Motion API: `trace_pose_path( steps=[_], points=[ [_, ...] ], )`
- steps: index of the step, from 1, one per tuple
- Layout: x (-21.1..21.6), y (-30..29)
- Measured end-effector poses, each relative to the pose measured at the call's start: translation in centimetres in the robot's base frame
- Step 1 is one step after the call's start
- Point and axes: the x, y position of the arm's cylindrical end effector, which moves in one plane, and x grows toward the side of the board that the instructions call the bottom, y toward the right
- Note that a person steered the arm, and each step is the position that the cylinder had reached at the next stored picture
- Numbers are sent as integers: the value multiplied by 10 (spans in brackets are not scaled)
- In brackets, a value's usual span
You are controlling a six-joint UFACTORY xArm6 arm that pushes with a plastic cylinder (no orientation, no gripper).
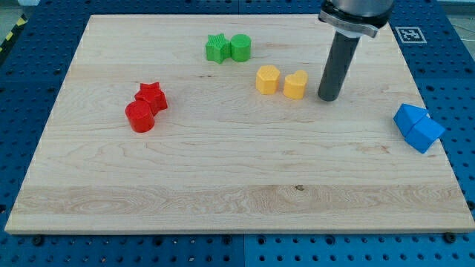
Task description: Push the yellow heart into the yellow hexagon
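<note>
The yellow heart point(295, 84) sits on the wooden board just to the right of the yellow hexagon point(268, 78), with a very narrow gap or light contact between them. My tip point(329, 97) rests on the board a short way to the right of the heart, apart from it.
A green star point(217, 48) and a green cylinder point(240, 47) touch each other near the view's top. A red star point(151, 96) and a red cylinder point(139, 116) sit together at the left. Two blue blocks point(418, 127) lie at the board's right edge point(438, 119).
</note>
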Motion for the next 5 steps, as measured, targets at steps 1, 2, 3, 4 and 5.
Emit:
trace_pose_path(
  steps=[1,2,3,4,5],
  points=[
    [4,-14],
    [9,-29],
    [9,-29],
    [19,-29],
    [39,-24]
  ],
)
